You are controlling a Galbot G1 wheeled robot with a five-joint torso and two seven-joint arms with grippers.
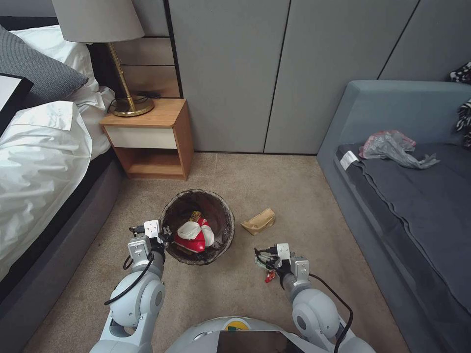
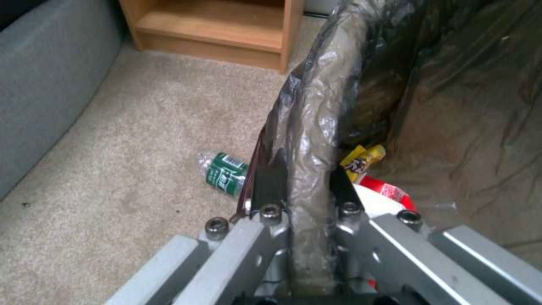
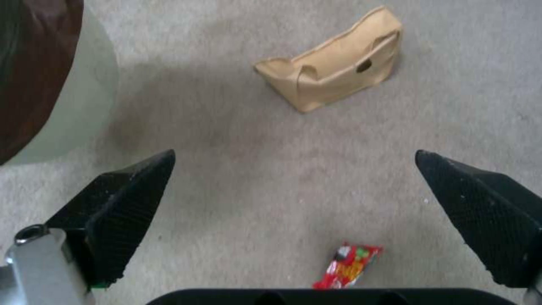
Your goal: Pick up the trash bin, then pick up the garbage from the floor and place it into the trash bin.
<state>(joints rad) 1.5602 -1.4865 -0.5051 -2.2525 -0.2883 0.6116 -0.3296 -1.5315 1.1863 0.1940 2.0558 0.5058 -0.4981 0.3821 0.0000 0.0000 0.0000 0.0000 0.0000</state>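
The bin [image 1: 198,226] was gripped at its lined rim by the left claw [image 2: 308,186]. The right claw [image 3: 294,203] was spread wide over the packet [image 3: 349,271] on the carpet; light, crinkly, best pinched mid-body.

**Bin Held by the Rim on the Bedroom Carpet**

The trash bin [image 1: 198,226] sat on the tan carpet [image 1: 294,196] in front of the wooden nightstand [image 1: 149,139]. Red-and-white packets [image 1: 194,236] lay inside it. The left gripper [image 1: 164,237] was at the bin's left rim. A tan paper bag [image 1: 258,221] lay just right of the bin. The right gripper [image 1: 265,264] hung low over a small red wrapper [image 1: 269,277]. A grey plastic bag [image 1: 395,148] lay on the sofa [image 1: 417,206].
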